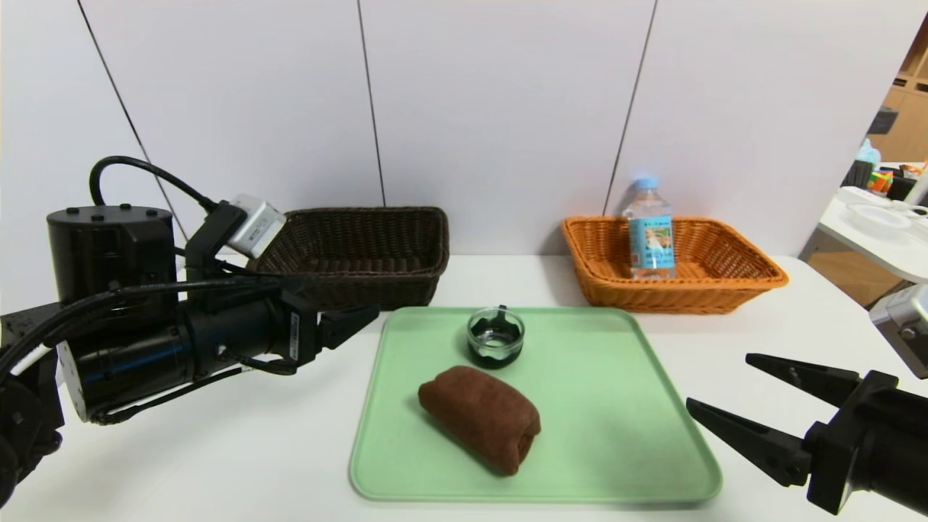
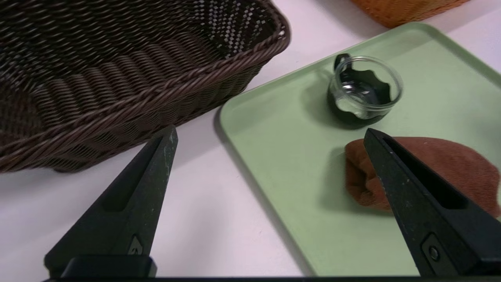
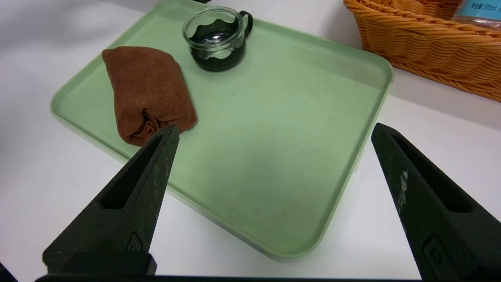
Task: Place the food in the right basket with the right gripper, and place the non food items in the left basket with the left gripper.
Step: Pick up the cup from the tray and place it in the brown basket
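A folded brown towel (image 1: 480, 418) (image 2: 442, 168) (image 3: 146, 88) and a small glass cup with a black holder (image 1: 495, 337) (image 2: 364, 92) (image 3: 216, 38) lie on a green tray (image 1: 616, 435) (image 2: 282, 164) (image 3: 274, 156). A water bottle (image 1: 650, 230) stands upright in the orange right basket (image 1: 732, 279) (image 3: 426, 51). The dark brown left basket (image 1: 366, 250) (image 2: 117, 70) holds nothing that shows. My left gripper (image 1: 362, 319) (image 2: 270, 135) hovers open at the tray's left edge, just in front of the brown basket. Right of the tray's near corner, my right gripper (image 1: 718, 384) (image 3: 274, 131) is open and holds nothing.
The tray and both baskets sit on a white table (image 1: 217, 449) in front of a white panel wall. A second white table with clutter (image 1: 881, 217) stands at the far right.
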Tool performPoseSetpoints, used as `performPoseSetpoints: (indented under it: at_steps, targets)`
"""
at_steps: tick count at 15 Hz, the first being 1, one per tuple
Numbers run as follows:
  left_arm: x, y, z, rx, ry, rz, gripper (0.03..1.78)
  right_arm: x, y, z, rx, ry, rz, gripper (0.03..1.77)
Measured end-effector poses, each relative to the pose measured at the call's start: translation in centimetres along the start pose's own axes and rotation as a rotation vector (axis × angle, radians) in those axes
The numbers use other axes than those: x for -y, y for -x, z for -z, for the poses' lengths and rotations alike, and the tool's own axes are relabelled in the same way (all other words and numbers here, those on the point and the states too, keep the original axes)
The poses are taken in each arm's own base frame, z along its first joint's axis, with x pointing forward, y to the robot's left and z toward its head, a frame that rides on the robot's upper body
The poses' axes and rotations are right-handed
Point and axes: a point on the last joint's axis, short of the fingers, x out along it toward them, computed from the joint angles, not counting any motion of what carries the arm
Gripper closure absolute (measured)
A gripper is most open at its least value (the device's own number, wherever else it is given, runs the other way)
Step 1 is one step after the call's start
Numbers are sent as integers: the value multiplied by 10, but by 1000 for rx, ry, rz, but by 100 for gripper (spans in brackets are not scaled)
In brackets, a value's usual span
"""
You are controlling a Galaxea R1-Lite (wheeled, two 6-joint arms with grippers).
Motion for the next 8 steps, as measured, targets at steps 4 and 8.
performPoseSetpoints:
  at_steps: [4,8]
  targets:
    - [14,-12,-14,-24,-7,77,12,0,-1,1,-7,-1,0,11]
    - [28,-24,-27,-90,-11,129,12,0,-4,0,-13,-1,-2,11]
